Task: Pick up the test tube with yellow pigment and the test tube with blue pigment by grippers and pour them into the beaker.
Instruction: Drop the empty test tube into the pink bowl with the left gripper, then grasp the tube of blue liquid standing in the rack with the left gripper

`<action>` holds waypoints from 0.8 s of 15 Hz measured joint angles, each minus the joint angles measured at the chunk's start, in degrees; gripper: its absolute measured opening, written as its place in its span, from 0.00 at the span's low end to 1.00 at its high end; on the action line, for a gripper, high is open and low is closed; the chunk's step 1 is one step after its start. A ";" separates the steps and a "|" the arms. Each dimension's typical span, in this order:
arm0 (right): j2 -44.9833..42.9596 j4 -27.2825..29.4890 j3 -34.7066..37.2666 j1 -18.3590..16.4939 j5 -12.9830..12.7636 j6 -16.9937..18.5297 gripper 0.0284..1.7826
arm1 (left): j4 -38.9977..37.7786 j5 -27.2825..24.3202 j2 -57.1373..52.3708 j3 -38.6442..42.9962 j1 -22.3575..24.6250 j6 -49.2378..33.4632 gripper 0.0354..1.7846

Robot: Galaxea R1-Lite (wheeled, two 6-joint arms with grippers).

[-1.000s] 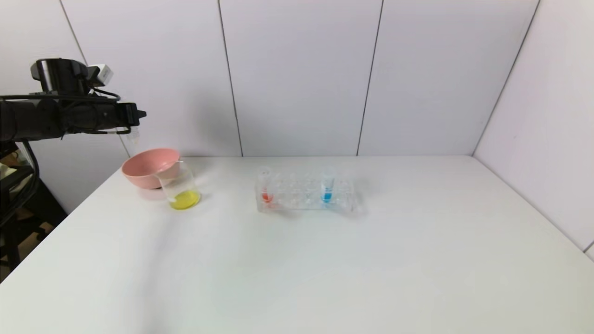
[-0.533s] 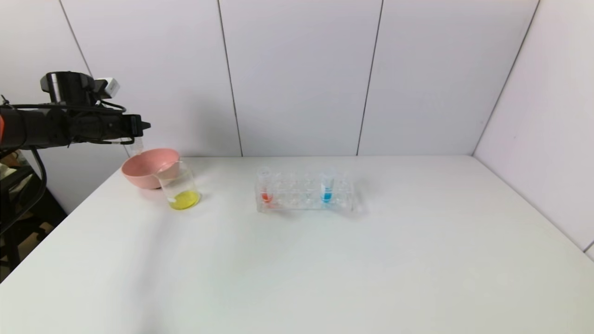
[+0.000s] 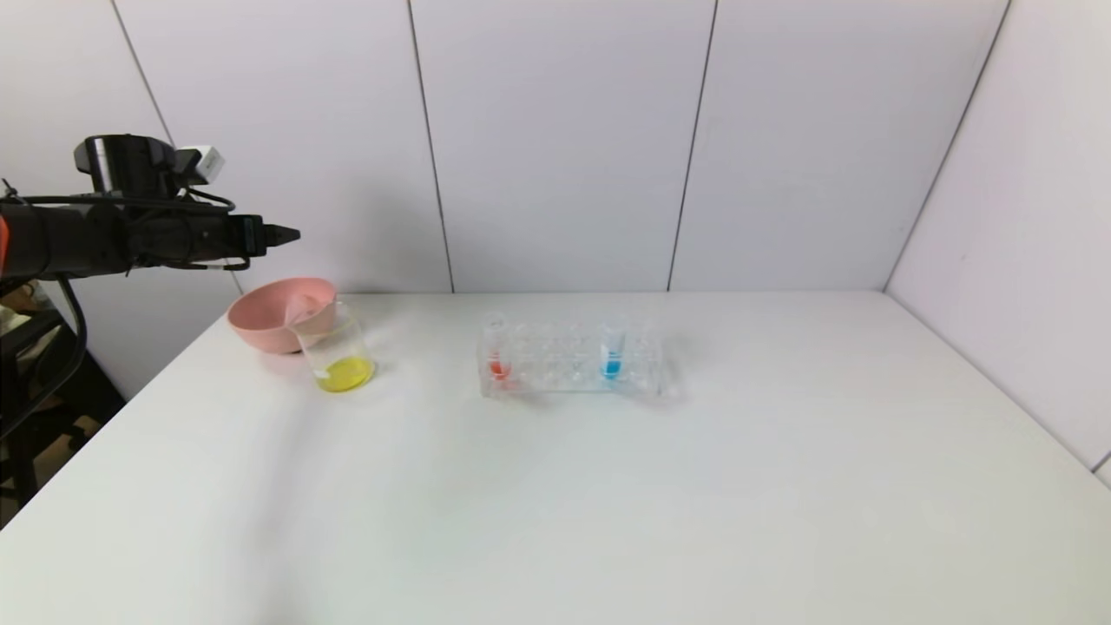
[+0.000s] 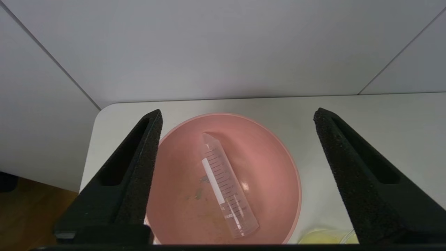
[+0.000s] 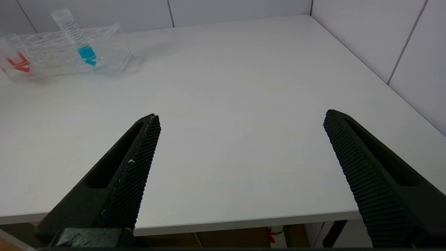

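My left gripper (image 3: 291, 233) hangs open and empty above the pink bowl (image 3: 260, 323), with its jaws wide apart in the left wrist view (image 4: 237, 111). A clear empty tube (image 4: 226, 188) lies slanted inside the bowl (image 4: 278, 157). No tube with yellow colour shows. The beaker (image 3: 334, 343) stands just in front of the bowl and holds yellow liquid (image 3: 345, 375); its edge shows in the left wrist view (image 4: 327, 238). The test tube with blue pigment (image 3: 612, 351) stands in the clear rack (image 3: 568, 369) and also shows in the right wrist view (image 5: 78, 42). My right gripper (image 5: 242, 115) is open and empty over the table's front edge.
A tube with red colour (image 3: 497, 351) stands at the rack's left end (image 5: 15, 61). The rack (image 5: 45, 59) sits mid-table. White walls close the back and the right side. The table's left edge lies just beyond the bowl.
My left gripper came down over the pink bowl holding a clear tube, then opened. The tube now lies in the bowl.
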 joint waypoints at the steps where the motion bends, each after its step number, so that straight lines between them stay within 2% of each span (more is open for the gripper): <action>1: 0.00 0.00 0.00 0.00 0.00 0.00 0.96 | 0.00 0.00 -0.11 0.00 -0.11 -0.15 0.92; 4: 0.00 0.00 0.00 0.00 0.00 0.00 0.96 | 0.09 -0.01 -1.46 0.22 -0.71 -0.63 1.00; 8: 0.00 0.00 0.00 0.00 0.00 -0.01 0.96 | 0.61 0.32 -5.25 0.74 -2.58 -2.18 1.00; 12: 0.00 0.00 0.00 0.00 0.00 0.00 0.96 | 5.58 1.29 -11.17 2.18 -5.78 -5.14 1.00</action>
